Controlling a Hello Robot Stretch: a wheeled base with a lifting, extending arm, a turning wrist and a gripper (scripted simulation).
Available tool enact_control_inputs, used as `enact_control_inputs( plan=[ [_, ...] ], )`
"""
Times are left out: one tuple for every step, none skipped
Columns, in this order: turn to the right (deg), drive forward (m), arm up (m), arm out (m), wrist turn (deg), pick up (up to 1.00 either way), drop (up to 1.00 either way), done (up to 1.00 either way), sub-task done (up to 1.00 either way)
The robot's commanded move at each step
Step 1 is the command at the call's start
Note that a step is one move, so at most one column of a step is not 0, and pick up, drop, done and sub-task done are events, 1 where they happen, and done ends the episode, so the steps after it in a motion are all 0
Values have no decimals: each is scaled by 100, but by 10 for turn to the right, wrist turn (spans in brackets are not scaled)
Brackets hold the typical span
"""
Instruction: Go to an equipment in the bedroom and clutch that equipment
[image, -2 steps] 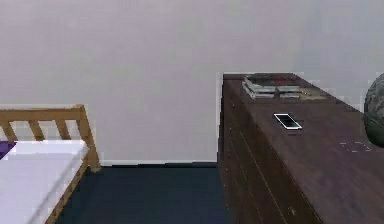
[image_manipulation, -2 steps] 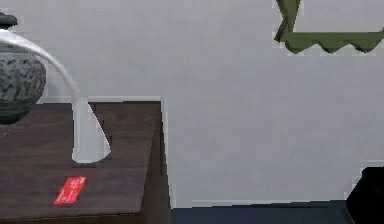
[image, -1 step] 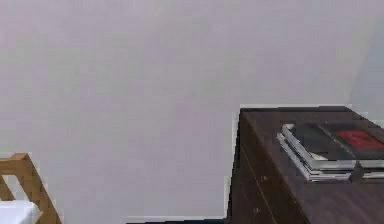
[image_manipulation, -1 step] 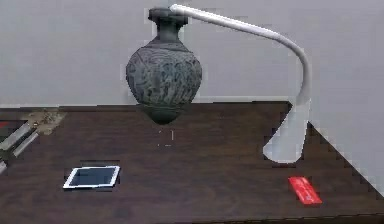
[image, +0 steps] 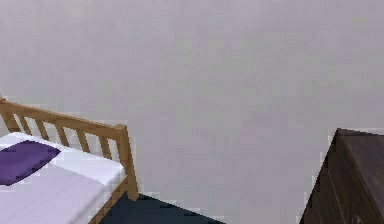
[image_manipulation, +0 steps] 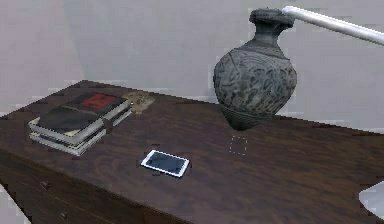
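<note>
Equipment unclear. Desk (image_manipulation: 290, 165): 1 vase (image_manipulation: 254, 80), 1 phone (image_manipulation: 164, 162), 1 book pile (image_manipulation: 72, 125); 1 white rod (image_manipulation: 335, 24) above. Hand: can't tell.

bed (image: 90, 135) cut off by forward view's left and bottom edges, purple pillow (image: 22, 160) clipped at left. dresser (image: 350, 180) cut at right and bottom. arm side view: desk (image_manipulation: 280, 170) runs off left, right and bottom; white bar (image_manipulation: 335, 24) off right; pale corner object (image_manipulation: 372, 198) mostly cut, unidentifiable; brown lump (image_manipulation: 138, 101) behind books (image_manipulation: 80, 118) too small to tell.
</note>
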Motion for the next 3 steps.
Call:
enact_control_inputs(
  plan=[
    [0, 0, 50, 0, 0, 0, 0, 0, 0],
    [0, 0, 38, 0, 0, 0, 0, 0, 0],
    [0, 0, 0, 12, 0, 0, 0, 0, 0]
  ],
)
